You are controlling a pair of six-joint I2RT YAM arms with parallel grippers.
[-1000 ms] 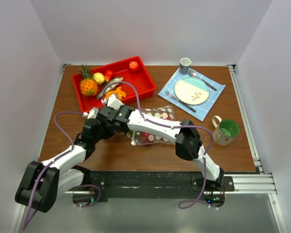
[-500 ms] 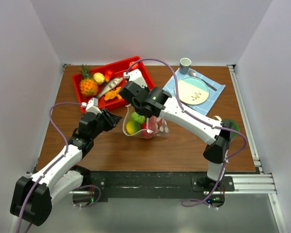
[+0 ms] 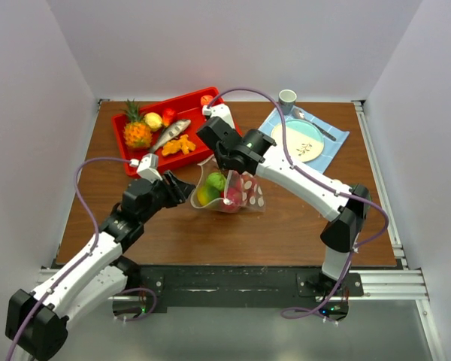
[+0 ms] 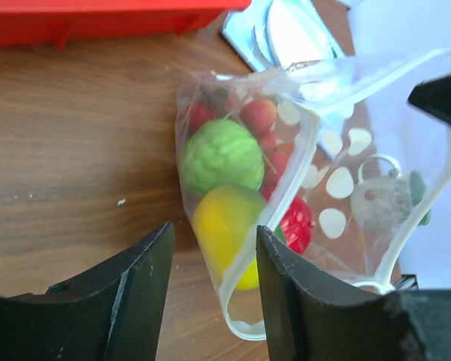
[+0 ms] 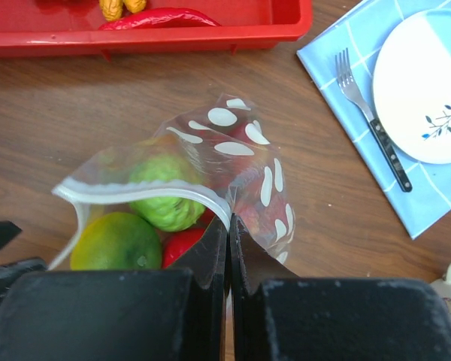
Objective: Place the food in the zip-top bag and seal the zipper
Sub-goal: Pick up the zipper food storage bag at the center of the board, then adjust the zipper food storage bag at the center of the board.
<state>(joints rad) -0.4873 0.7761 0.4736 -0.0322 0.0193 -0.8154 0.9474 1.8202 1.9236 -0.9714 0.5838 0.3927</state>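
Zip-top bag (image 3: 240, 199) upright on near side of red tray (image 5: 210, 37), mouth open. Right gripper (image 5: 228, 226) pinched tight on zipper (image 5: 135, 192) rim, bag hanging below fingertips. Food (image 5: 165, 199) inside: green, yellow and red fruits. Left gripper (image 4: 214, 233) jaws apart, gripping nothing; bag's corner just beyond its fingertips.

The top camera hangs high behind the arm bases, looking down on the whole table (image 3: 210, 235) from afar. The left wrist camera sits low, looking out between the left fingers (image 4: 128, 301) at the bag (image 4: 319, 188), close by. The right wrist camera looks almost straight down over the right fingers (image 5: 199, 289). All three share the bag and the red tray (image 3: 219, 125).
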